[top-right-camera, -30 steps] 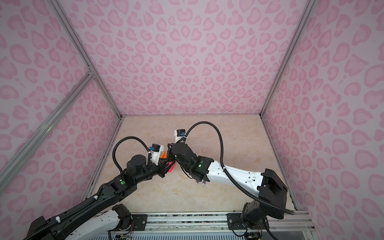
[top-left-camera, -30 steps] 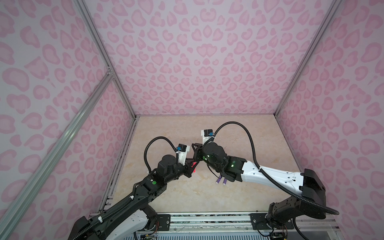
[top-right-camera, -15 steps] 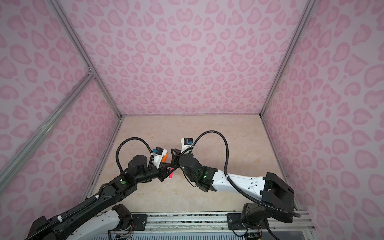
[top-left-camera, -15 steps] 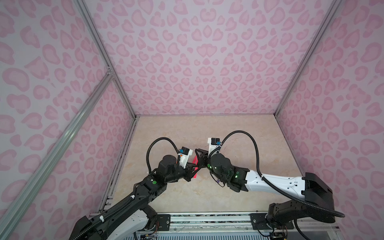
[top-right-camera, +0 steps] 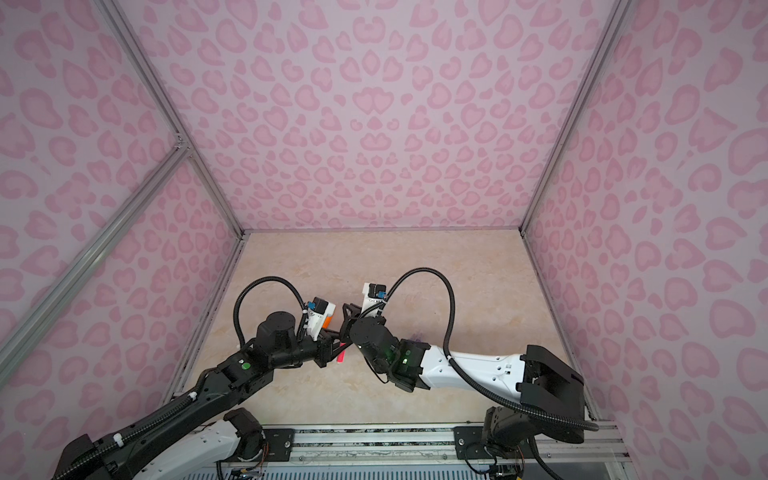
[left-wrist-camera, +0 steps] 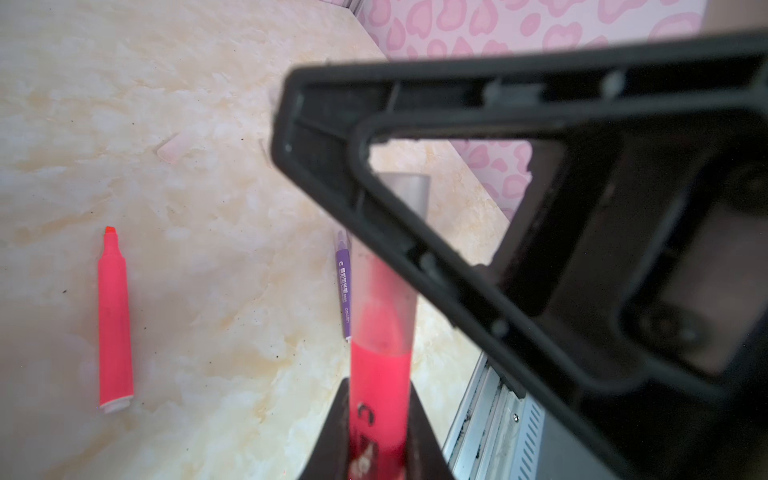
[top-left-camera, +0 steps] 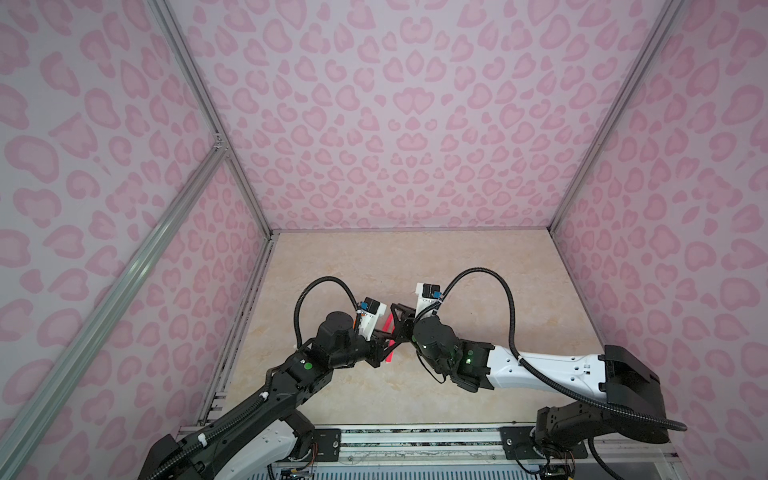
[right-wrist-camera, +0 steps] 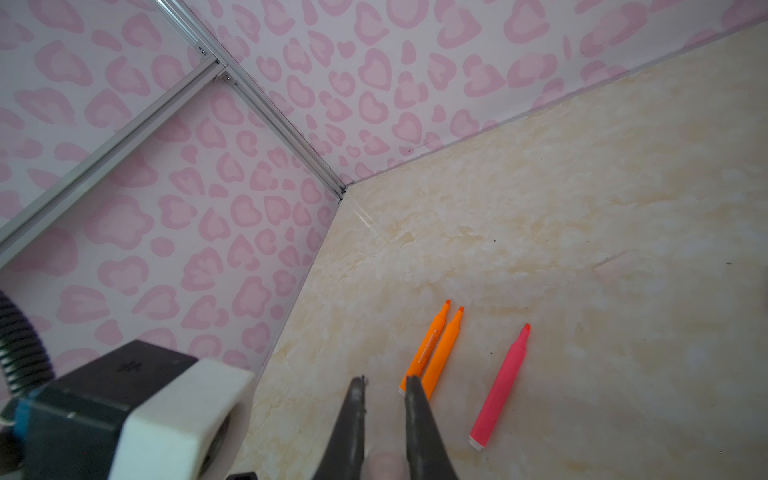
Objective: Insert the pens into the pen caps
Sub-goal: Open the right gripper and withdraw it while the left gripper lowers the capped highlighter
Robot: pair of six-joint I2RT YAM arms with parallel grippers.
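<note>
Both clamped — left gripper (left-wrist-camera: 380, 390) on pink pen (left-wrist-camera: 380, 374), right gripper (right-wrist-camera: 385, 380) on pen cap (left-wrist-camera: 405, 195). Tip inside cap mouth, axes in line; push straight along.

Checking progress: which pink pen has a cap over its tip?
The pink pen in the left gripper, tip inside a cap; the other pink pen lies bare on the table.

The beige marbled table (right-wrist-camera: 582, 187) carries two orange pens (right-wrist-camera: 434, 353), side by side and touching, their butt ends just beside the fingers (right-wrist-camera: 420, 415) of the right gripper (right-wrist-camera: 385, 379). A pink-red pen (right-wrist-camera: 500, 386) lies near them, apart. A purple pen (left-wrist-camera: 343, 291) lies beyond the fingers (left-wrist-camera: 328, 453) of the left gripper (left-wrist-camera: 380, 386), and a pale pen cap (left-wrist-camera: 174, 147) farther beyond.
</note>
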